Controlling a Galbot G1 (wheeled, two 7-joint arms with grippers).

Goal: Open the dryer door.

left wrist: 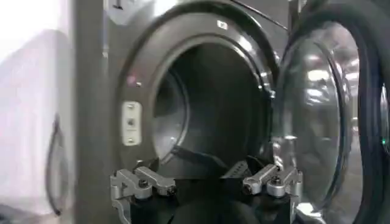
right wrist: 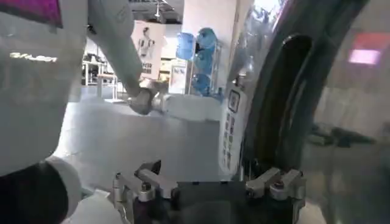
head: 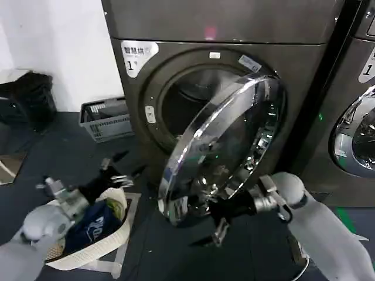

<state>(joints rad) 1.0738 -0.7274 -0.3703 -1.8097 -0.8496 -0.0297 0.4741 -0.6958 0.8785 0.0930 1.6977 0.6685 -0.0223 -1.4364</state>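
The dryer door (head: pixel 225 149), a chrome ring around dark glass, stands swung about halfway out from the drum opening (head: pixel 187 99). Its white sticker (head: pixel 180 206) sits on the low rim. My right gripper (head: pixel 218 219) is at that low rim, just under the door's edge, and it is open. In the right wrist view the right gripper (right wrist: pixel 208 179) has its fingers spread, with the door's rim and sticker (right wrist: pixel 230 131) close ahead. My left gripper (head: pixel 120 170) hangs open, left of the door and apart from it. The left wrist view has the left gripper (left wrist: pixel 207 182) facing the dark drum (left wrist: pixel 207 109).
A white laundry basket (head: pixel 114 237) with blue clothes sits on the floor under my left arm. A grey crate (head: pixel 105 120) stands against the wall, with a black bag (head: pixel 32 96) further left. The neighbouring machine's chrome door (head: pixel 354 137) is at the right.
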